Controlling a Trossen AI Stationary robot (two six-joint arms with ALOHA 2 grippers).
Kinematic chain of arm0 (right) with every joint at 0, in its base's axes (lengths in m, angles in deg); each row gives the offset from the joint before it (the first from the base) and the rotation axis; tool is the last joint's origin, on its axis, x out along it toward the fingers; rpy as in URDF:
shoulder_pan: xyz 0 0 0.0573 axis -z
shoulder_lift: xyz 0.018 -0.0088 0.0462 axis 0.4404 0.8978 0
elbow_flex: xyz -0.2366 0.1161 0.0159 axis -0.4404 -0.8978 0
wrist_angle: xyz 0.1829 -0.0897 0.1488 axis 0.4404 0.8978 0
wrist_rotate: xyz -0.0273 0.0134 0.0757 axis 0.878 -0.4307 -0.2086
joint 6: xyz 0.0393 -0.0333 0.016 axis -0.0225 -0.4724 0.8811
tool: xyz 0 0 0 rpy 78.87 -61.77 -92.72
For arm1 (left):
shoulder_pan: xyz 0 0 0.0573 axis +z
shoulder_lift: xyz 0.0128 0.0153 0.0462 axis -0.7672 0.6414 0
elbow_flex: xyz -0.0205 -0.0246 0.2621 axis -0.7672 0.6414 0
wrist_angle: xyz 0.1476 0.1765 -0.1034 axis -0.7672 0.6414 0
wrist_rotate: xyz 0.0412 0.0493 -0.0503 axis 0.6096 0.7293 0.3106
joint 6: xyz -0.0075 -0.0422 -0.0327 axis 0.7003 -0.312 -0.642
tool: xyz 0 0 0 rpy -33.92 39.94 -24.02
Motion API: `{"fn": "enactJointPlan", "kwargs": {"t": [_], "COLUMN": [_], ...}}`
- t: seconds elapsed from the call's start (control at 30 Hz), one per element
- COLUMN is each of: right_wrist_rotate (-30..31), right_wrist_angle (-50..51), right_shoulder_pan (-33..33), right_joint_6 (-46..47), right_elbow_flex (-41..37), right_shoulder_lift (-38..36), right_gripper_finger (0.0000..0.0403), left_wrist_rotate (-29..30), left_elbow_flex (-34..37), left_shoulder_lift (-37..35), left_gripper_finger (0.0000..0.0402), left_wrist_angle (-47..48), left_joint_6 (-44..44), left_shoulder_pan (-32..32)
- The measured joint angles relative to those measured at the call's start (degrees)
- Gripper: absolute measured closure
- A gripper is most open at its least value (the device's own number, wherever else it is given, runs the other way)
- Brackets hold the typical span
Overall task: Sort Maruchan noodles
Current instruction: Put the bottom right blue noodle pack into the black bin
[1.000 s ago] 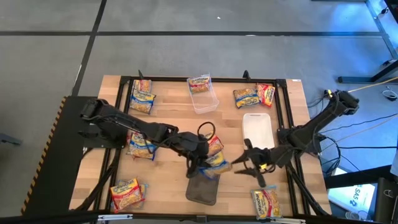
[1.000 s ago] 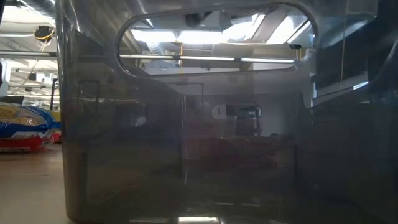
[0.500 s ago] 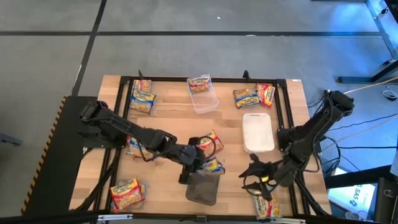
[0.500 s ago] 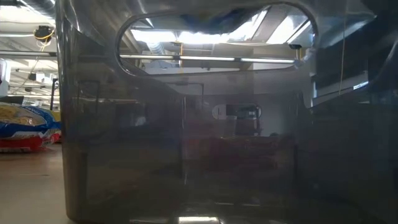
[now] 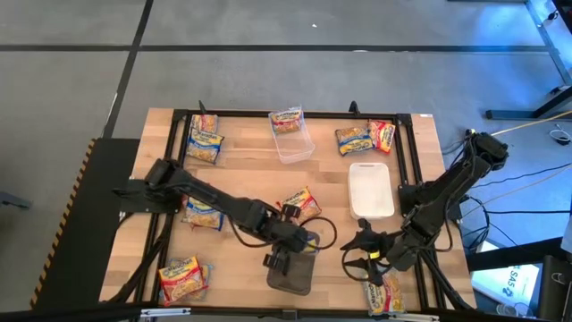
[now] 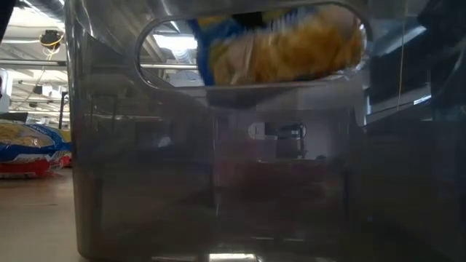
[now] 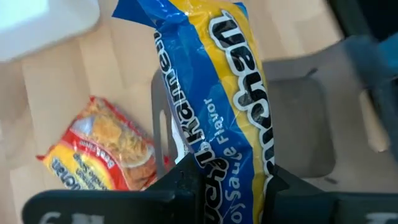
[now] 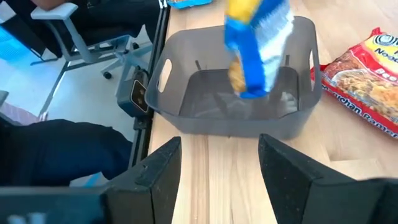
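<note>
Over the dark grey plastic bin (image 8: 239, 99), left end effector (image 7: 227, 180) clamps a blue-banded crinkly noodle packet (image 7: 211, 99) upright, poised for dropping in; right end effector (image 8: 217, 171) gapes empty nearby.

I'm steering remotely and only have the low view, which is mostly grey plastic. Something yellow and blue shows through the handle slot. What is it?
Observer: A blue-banded noodle packet, held in the left gripper, jaws shut on its upper end.
Operator: Is it over the bin?
Observer: Yes. The right wrist view shows it hanging above the open dark grey tray, not yet lying on its floor.
Operator: Is the tray empty?
Observer: Its floor looks bare in that view.
Operator: Where is the right arm?
Observer: The right gripper is beside the tray, jaws open, holding nothing. A red-banded packet lies on the table nearby.
</note>
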Motion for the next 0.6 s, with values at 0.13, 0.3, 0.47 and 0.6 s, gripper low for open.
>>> {"fn": "enactJointPlan", "kwargs": {"t": [0.13, 0.3, 0.47, 0.6], "right_wrist_rotate": [0.16, 0.19, 0.42, 0.45], "right_wrist_angle": [0.18, 0.21, 0.24, 0.26], "right_shoulder_pan": [-0.02, 0.00, -0.01, 0.00], "right_joint_6": [0.36, 0.36, 0.34, 0.22], "right_elbow_flex": [0.00, 0.00, 0.00, 0.00], "right_shoulder_lift": [0.00, 0.00, 0.00, 0.00], "right_gripper_finger": [0.0217, 0.0216, 0.0217, 0.0217], "left_wrist_rotate": [0.25, 0.21, 0.21, -0.06], "left_elbow_flex": [-0.05, -0.14, -0.14, -0.16], "left_shoulder_lift": [1.77, 2.70, 3.91, 5.86], "left_gripper_finger": [0.0335, 0.0334, 0.0335, 0.0334], "left_wrist_angle": [2.08, 2.54, 3.64, 3.89], "left_joint_6": [-1.21, -3.10, -3.93, -4.45], "left_shoulder_pan": [1.07, 1.87, 2.37, 2.74]}}
